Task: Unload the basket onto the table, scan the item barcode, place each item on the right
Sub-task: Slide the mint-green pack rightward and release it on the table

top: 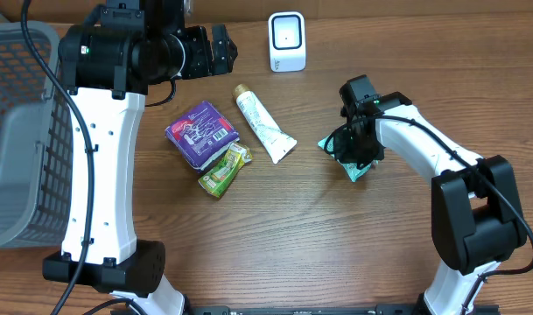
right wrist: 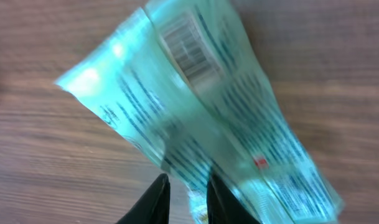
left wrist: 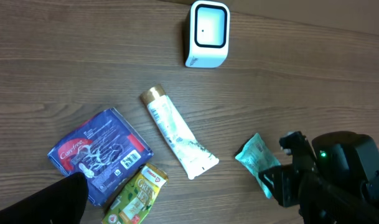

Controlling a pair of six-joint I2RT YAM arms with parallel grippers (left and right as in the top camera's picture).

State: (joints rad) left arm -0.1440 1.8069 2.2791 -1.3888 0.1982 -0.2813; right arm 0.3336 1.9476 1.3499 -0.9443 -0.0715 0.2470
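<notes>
The item, a teal packet with its barcode facing up, is on the wood at the right. My right gripper is right over it. In the right wrist view its jaws are narrowly apart with the packet's lower edge between them. The white scanner stands at the table's far edge, well clear of the packet. My left gripper hovers open and empty at the back left. In the left wrist view the scanner and the packet both show.
A purple pack, a white tube and a green tea sachet lie in the middle. A grey basket fills the left side.
</notes>
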